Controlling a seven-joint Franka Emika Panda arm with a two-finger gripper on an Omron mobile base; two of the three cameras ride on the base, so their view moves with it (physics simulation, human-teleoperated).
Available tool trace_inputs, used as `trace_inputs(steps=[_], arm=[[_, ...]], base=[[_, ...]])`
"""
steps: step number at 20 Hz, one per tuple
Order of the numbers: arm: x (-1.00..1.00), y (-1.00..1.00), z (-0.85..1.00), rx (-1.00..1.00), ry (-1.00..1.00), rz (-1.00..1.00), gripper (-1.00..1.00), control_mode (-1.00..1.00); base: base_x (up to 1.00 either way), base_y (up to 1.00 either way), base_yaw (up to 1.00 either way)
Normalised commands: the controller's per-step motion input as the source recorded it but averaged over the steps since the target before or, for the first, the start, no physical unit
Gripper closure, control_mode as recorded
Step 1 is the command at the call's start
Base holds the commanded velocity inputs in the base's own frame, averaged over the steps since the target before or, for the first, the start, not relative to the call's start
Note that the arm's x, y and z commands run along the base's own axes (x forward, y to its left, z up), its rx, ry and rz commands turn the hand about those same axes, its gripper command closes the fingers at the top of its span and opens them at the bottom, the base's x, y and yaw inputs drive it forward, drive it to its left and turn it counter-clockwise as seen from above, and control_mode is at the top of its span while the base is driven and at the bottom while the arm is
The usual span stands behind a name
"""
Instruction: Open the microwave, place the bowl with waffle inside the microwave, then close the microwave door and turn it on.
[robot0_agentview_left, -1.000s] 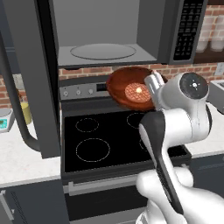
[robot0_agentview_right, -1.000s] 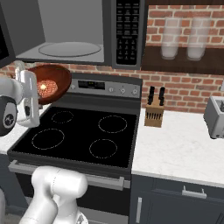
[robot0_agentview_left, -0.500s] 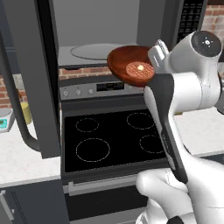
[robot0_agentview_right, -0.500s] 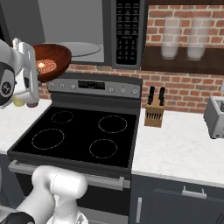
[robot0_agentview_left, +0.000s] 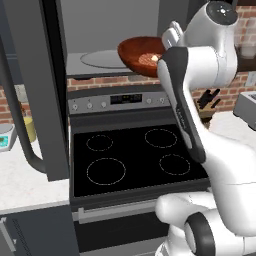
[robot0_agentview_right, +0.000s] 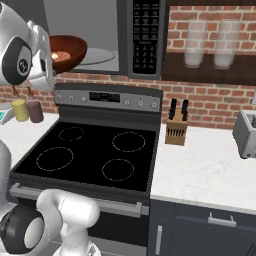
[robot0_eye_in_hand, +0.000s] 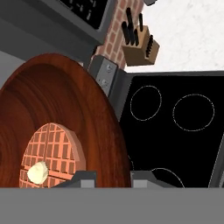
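Observation:
The microwave (robot0_agentview_right: 145, 37) stands open above the stove, its light grey cavity (robot0_agentview_left: 110, 25) and glass turntable (robot0_agentview_left: 102, 59) showing. The microwave door (robot0_agentview_left: 50, 100) is swung out to the left, with its curved handle (robot0_agentview_left: 22, 145) low on the near side. My gripper (robot0_eye_in_hand: 114, 178) is shut on the rim of the reddish-brown bowl (robot0_agentview_left: 137, 52), holding it tilted at the mouth of the cavity, just above the turntable's front edge. The waffle (robot0_eye_in_hand: 52, 153) lies in the bowl (robot0_eye_in_hand: 65, 109) with a pale dab on it. From the right, the bowl (robot0_agentview_right: 67, 50) hangs in front of the opening.
Below lies the black stove top (robot0_agentview_right: 95, 152) with its control strip (robot0_agentview_left: 120, 100). A knife block (robot0_agentview_right: 176, 127) and a toaster (robot0_agentview_right: 246, 132) stand on the right counter. Yellow and maroon canisters (robot0_agentview_right: 27, 110) sit at the left. Glasses (robot0_agentview_right: 210, 45) stand on a shelf.
The arm has lifted the bowl from over the stove's back edge up to the level of the microwave opening and carried it toward the cavity. The grip has not changed.

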Motion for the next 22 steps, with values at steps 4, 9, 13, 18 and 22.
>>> trace_inputs(steps=[4, 9, 13, 18, 22], arm=[[0.72, 0.0, 0.1, 0.0, 0.04, 0.02, 1.0, -1.0], [0.68, 0.0, -0.08, 0.0, 0.01, 0.04, 1.0, -1.0], [0.51, 0.05, -0.38, 0.01, -0.06, 0.05, 1.0, -1.0], [0.53, 0.0, -0.26, 0.07, -0.11, 0.07, 1.0, -1.0], [0.69, 0.13, 0.01, 0.11, -0.1, 0.03, 1.0, -1.0]], base=[[0.0, 0.0, 0.0], [0.0, 0.0, 0.0], [0.0, 0.0, 0.0], [0.0, 0.0, 0.0], [0.0, 0.0, 0.0]])
